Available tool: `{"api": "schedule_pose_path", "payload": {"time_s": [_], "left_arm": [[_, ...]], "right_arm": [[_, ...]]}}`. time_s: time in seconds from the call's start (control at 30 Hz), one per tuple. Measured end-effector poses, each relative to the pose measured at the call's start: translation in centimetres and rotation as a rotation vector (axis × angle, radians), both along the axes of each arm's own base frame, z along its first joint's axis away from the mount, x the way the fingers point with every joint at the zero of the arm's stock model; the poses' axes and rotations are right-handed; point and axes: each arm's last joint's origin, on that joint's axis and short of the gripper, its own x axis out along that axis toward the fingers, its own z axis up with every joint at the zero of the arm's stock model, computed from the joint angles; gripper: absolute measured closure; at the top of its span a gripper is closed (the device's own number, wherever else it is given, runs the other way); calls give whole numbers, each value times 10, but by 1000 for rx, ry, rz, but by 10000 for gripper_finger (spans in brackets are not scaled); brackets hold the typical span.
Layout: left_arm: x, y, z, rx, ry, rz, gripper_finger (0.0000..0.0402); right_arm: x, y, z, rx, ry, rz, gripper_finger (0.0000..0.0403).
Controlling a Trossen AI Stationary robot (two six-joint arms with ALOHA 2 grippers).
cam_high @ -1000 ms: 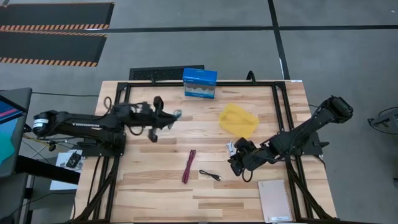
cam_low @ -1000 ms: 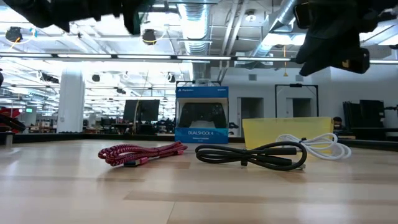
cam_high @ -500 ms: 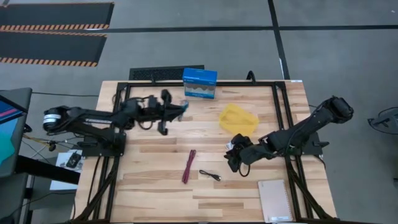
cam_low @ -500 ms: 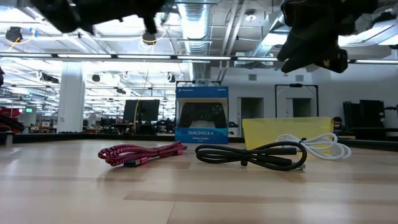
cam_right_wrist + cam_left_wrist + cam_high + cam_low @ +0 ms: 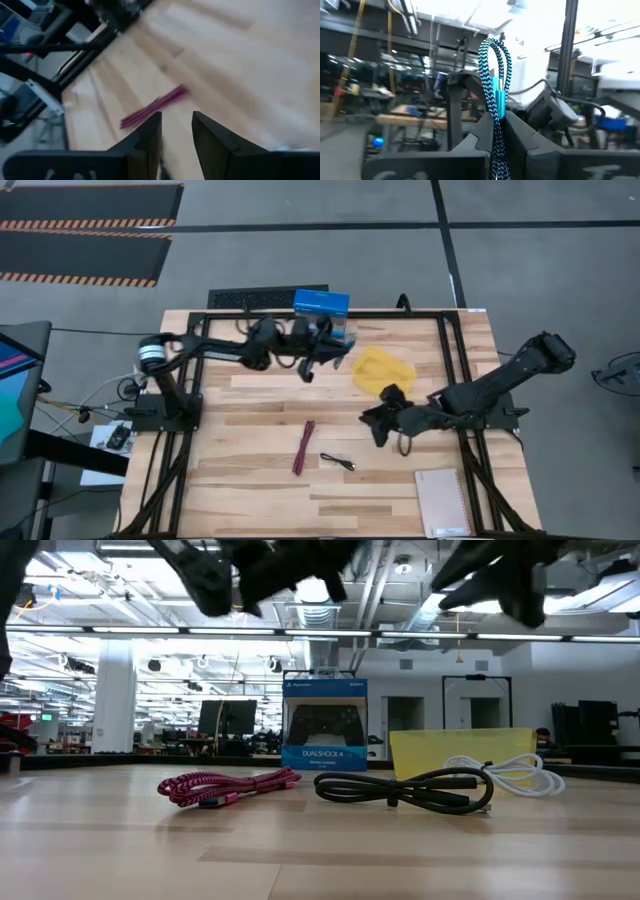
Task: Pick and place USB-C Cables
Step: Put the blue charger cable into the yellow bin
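Note:
My left gripper (image 5: 335,348) is above the table's far side, between the blue box and the yellow tray, shut on the teal cable (image 5: 495,75). The maroon cable (image 5: 304,447) and the black cable (image 5: 338,462) lie flat on the table's middle, apart from both grippers. The white cable (image 5: 510,772) lies in front of the yellow tray in the low view. In the high view my right arm covers it. My right gripper (image 5: 380,425) hovers open above the table just near of the tray, and its wrist view shows the maroon cable (image 5: 152,106) ahead. My left gripper pinches the teal cable bundle between its two fingers (image 5: 517,137), which lie along it. The looped end (image 5: 492,52) sticks out well past the fingertips. The cable is lifted clear of the table. The part behind the fingertips shows between the fingers.
The yellow tray (image 5: 383,372) sits right of centre toward the far side. The blue box (image 5: 322,304) stands at the far edge, partly behind my left arm. A notebook (image 5: 442,502) lies at the near right corner. Bare wood stretches across the near left.
My left arm has swung from the table's left toward the far right, carrying the teal cable to beside the blue box and the tray. My right gripper has risen and shifted toward the far edge, off the spot by the white cable. The cables on the table have not moved.

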Motion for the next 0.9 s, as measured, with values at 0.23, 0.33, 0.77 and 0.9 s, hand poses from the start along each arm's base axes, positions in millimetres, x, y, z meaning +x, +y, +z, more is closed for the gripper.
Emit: {"api": "schedule_pose_path", "payload": {"time_s": [0.23,0.33,0.77,0.9], "left_arm": [[35,11,-21,-74,5,-88,397],[40,12,-21,-83,-27,-102,397],[42,15,-18,-14,-60,-68,397],[41,18,-18,-14,-60,-61,397]], "right_arm": [[-69,-23,46,-267,-119,-158,269],[-90,-27,54,-430,-117,-156,269],[-114,-47,33,-689,-92,-375,269],[-112,-54,54,-649,-171,-138,269]]}}
